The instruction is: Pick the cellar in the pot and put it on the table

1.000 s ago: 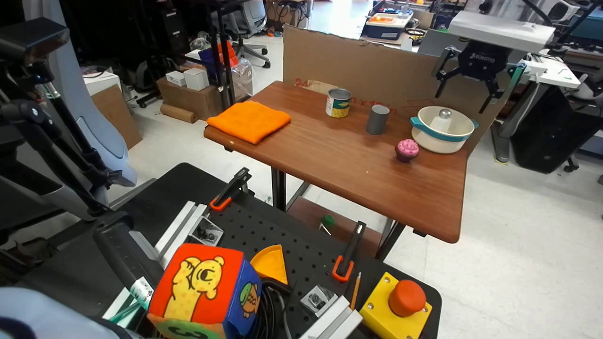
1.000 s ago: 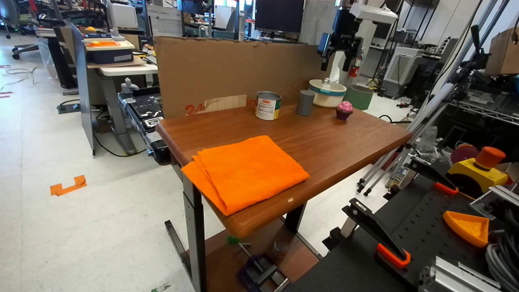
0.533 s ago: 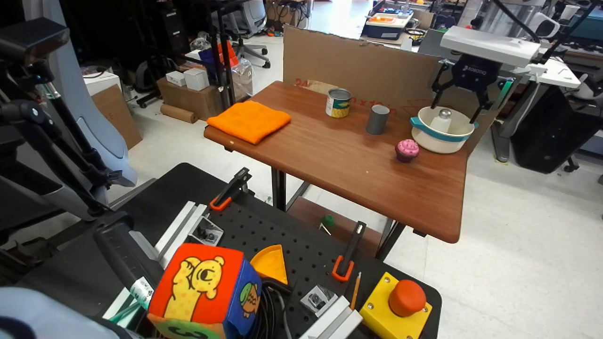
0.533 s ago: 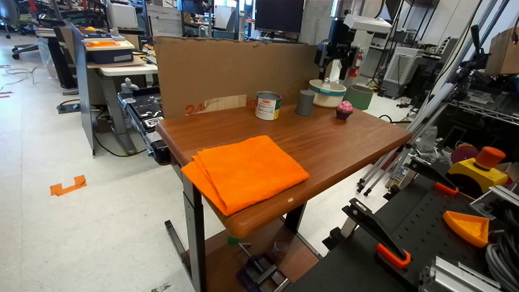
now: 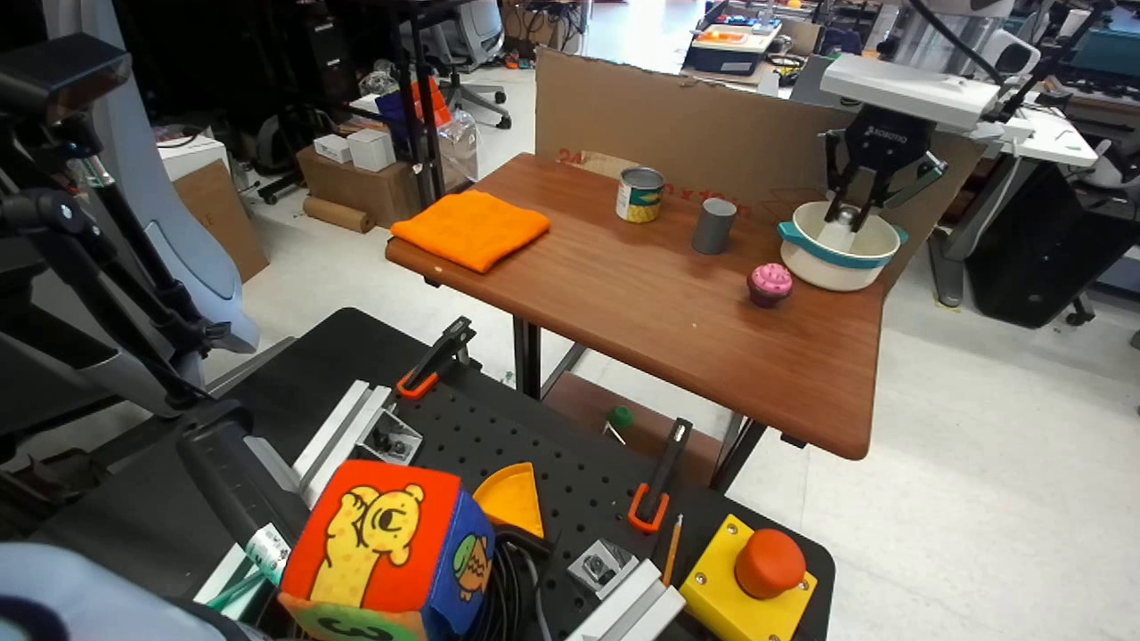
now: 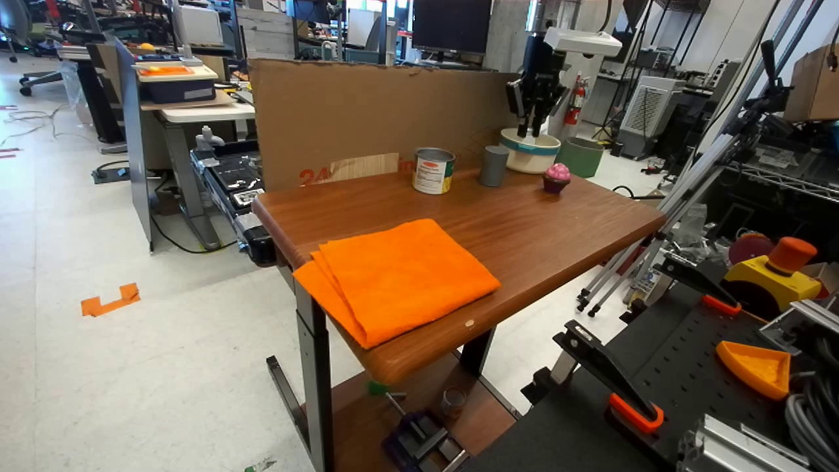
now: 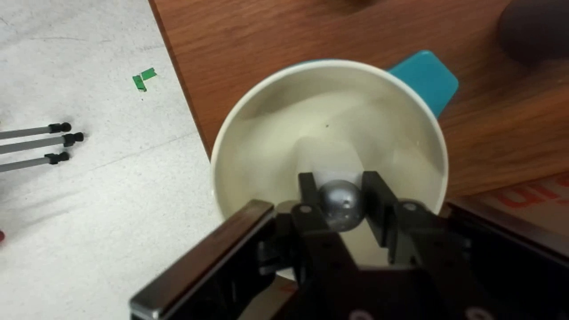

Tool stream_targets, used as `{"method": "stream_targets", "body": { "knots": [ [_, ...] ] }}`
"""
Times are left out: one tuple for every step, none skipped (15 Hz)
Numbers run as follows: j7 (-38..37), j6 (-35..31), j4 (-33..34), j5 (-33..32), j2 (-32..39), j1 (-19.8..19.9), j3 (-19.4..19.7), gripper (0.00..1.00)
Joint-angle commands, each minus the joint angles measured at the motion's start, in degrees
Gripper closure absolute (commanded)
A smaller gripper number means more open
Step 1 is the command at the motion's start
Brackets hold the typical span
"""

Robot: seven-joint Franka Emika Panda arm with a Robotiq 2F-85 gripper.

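Observation:
The cellar, a whitish shaker with a round silver top (image 7: pixel 341 204), stands upright inside the pot. In the wrist view its top sits between my two black fingers, which press it from both sides. My gripper (image 7: pixel 338 180) points down into the pot, shut on the cellar. An exterior view shows the white body (image 5: pixel 835 239) below the fingertips; elsewhere the pot wall hides most of it. The cream pot (image 5: pixel 833 274) with its teal band rests at a far corner of the brown table (image 5: pixel 623 276). Whether the cellar's base touches the pot floor is hidden.
Near the pot are a pink-topped cupcake (image 5: pixel 769 285) and a dark grey cup (image 5: pixel 714 228). A can (image 5: pixel 639 196) and a folded orange cloth (image 6: pixel 406 282) lie farther along. A cardboard sheet (image 6: pixel 380 105) rises behind the table. A teal handle (image 7: pixel 426 80) sticks out from the pot.
My gripper has come down over the pot, and its fingers have gone from wide apart to shut around the cellar's top. The pot has shifted very slightly.

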State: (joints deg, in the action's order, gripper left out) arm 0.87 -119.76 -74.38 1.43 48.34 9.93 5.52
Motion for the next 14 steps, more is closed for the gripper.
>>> {"method": "stream_targets", "body": {
  "knots": [
    [-2.5,4.0,3.1,-1.8,1.3,-1.1,1.2,0.95],
    [-2.9,5.8,1.3,-3.2,-0.7,-1.8,1.9,0.93],
    [-2.4,6.5,-1.3,-4.1,-3.3,-1.9,2.0,0.93],
    [-1.7,7.7,-3.2,-4.8,-5.4,-1.9,1.9,0.93],
    [-0.6,8.5,-5.8,-5.1,-8.1,-1.7,1.7,0.93],
    [0.3,8.8,-8.5,-5.7,-10.8,-1.6,1.6,0.93],
    [1.9,7.4,-12.1,-6.1,-14.2,-1.4,1.2,0.93],
    [3.3,6.0,-14.9,-6.2,-17.0,-1.3,0.8,0.93],
    [4.6,4.4,-17.4,-6.1,-19.6,-1.2,0.4,0.93],
    [6.1,2.6,-20.0,-5.9,-22.4,-1.3,-0.1,0.93],
    [7.6,0.1,-22.7,-5.5,-24.8,-1.3,-0.7,0.93],
    [9.2,-3.1,-25.6,-5.3,-27.0,-1.4,-1.3,0.93],
    [11.0,-5.2,-28.5,-5.2,-29.3,-1.2,-1.7,0.93],
    [12.8,-7.1,-31.5,-5.2,-31.0,-1.4,-2.2,0.93]
  ]
}}
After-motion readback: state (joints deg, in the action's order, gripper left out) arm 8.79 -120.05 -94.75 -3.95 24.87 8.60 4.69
